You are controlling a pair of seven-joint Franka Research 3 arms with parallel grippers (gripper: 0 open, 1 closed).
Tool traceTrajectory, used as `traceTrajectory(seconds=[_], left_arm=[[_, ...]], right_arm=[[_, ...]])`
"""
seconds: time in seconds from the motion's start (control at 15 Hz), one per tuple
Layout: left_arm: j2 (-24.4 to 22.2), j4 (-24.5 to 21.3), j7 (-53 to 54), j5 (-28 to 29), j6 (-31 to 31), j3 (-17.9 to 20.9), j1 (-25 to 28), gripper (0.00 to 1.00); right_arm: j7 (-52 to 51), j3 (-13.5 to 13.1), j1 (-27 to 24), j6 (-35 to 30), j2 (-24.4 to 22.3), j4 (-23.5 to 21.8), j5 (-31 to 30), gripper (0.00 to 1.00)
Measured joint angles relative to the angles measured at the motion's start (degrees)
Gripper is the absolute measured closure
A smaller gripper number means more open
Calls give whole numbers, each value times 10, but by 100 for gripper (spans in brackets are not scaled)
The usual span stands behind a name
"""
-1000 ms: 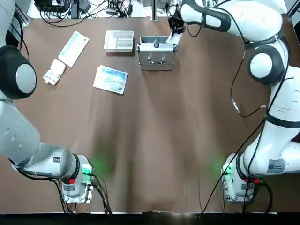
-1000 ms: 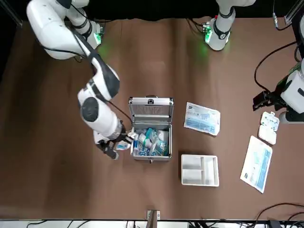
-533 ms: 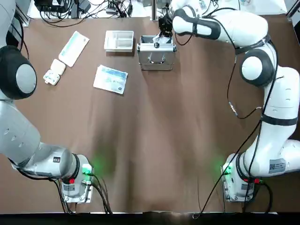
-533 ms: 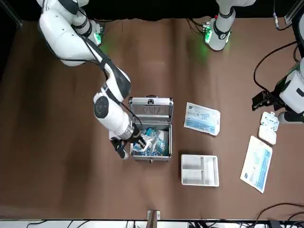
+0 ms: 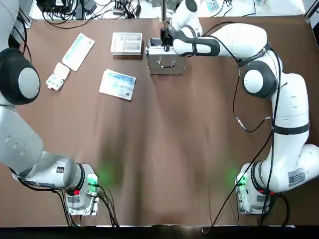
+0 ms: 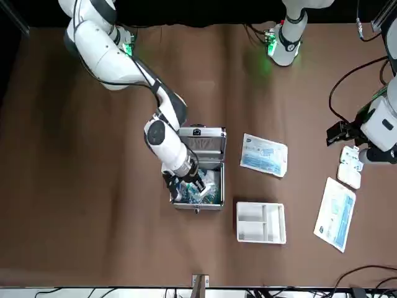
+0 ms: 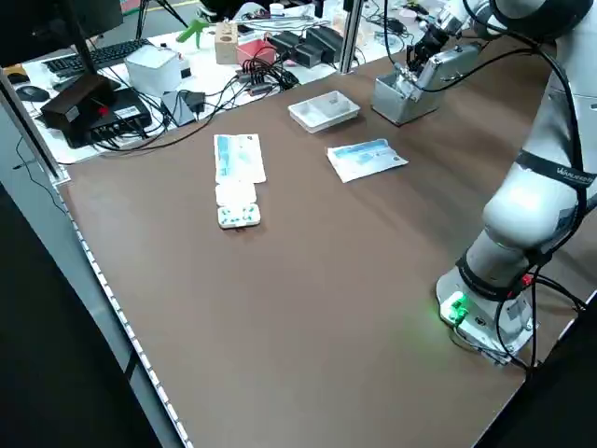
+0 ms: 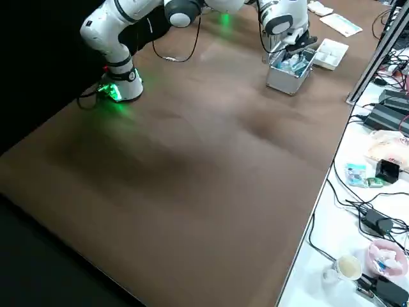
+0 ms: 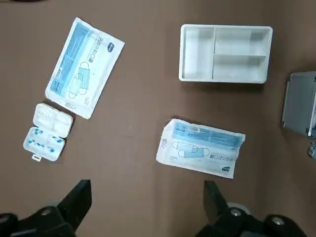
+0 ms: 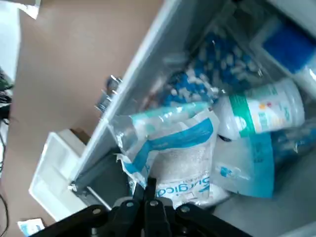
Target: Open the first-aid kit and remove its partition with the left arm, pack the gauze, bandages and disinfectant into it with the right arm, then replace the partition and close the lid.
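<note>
Top-centre of top view: gauze packet (image 10: 170, 148) is pinched by right gripper (image 10: 148, 190) inside open first-aid kit (image 6: 197, 171); left gripper (image 9: 148, 217) is spread.

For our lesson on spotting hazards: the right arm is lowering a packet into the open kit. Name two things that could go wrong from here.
1. The right gripper pinches only a corner of the gauze packet; it could drape over the first-aid kit wall.
2. The kit already holds the disinfectant and other packs; a heaped load may stop the partition seating.
</note>
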Motion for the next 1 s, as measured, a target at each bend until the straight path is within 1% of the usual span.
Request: traceTrajectory(seconds=[0.07,0.13,0.33,0.4,0.47,0.67,0.87,0.93,1.0], left_arm=[[0,0,0,0,0,0,0,0],[0,0,0,0,0,0,0,0],[0,0,0,0,0,0,0,0],[0,0,0,0,0,0,0,0],[0,0,0,0,0,0,-1,0],[5,0,0,0,3,0,-6,0],[17,0,0,0,20,-1,-20,0],[23,0,-2,0,29,-1,-27,0],[30,0,-4,0,42,-1,-33,0]], right_arm=[[10,-2,5,0,5,1,0,99],[27,-10,11,-2,13,5,0,99],[36,-16,11,-5,15,10,3,97],[36,-17,11,-5,15,11,3,92],[37,-17,11,-5,15,13,3,83],[37,-20,11,-5,16,17,3,55],[34,-22,8,-5,16,25,3,27],[29,-22,7,-4,15,28,3,25],[24,-22,5,-4,14,32,3,25]])
